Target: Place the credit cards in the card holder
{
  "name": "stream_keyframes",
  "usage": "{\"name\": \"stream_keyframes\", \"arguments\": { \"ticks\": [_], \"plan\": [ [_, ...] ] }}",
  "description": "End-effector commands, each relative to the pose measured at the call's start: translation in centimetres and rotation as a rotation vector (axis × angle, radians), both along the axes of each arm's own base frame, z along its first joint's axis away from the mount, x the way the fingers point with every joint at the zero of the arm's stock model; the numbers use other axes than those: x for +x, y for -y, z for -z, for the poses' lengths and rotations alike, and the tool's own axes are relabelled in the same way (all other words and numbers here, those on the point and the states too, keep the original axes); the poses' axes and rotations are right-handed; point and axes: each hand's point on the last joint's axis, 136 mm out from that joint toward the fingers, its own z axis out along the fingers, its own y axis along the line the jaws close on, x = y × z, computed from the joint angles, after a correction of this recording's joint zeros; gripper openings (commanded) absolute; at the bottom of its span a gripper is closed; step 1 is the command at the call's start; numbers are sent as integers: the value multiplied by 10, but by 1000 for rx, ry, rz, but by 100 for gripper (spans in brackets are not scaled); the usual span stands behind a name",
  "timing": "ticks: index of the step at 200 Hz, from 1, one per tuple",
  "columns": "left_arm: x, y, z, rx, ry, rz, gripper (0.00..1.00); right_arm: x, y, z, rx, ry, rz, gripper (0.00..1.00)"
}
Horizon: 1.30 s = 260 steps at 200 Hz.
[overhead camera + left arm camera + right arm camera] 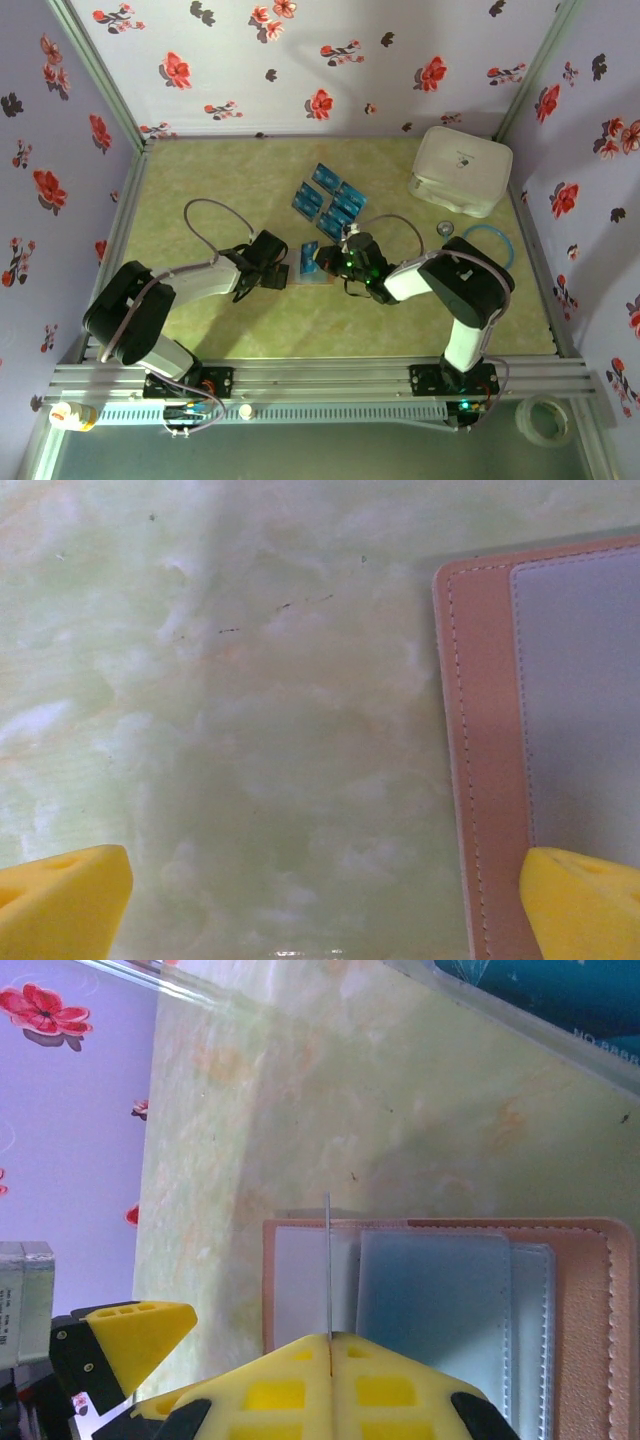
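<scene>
Edgewise, card (328, 1260) over card holder (590, 1320)

I can read almost no word, number or brand anywhere around me. The exception is a short line of small pale print along the edge of the blue credit card (540, 988) at the top right of my right wrist view, which reads "NO. 888…" before it is cut off. From above, the lid of the white box (462, 170) bears one small dark mark, too tiny to read. The grey block (20, 1300) at the left edge carries faint, illegible marks.
</scene>
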Motion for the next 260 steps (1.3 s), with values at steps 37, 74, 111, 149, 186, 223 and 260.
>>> {"name": "stream_keyframes", "arguments": {
  "ticks": [37,74,111,149,186,223,260],
  "plan": [
    [-7,-11,6,43,-9,-20,100,0,-5,7,19,-11,14,0],
    [-7,-11,5,40,-6,-20,100,-2,-6,8,21,-14,11,0],
    [-6,-11,5,42,-5,-19,100,-4,-7,8,25,-14,7,0],
    [-6,-11,4,44,-2,-17,100,-5,-8,9,31,-20,8,0],
    [-5,-10,4,43,-1,-15,100,-4,-9,10,43,-25,9,0],
    [-5,-10,3,42,0,-15,100,-7,-7,13,47,-29,17,0],
    [-5,-11,3,45,0,-16,100,-10,-3,16,39,-34,24,0]
  ]
}}
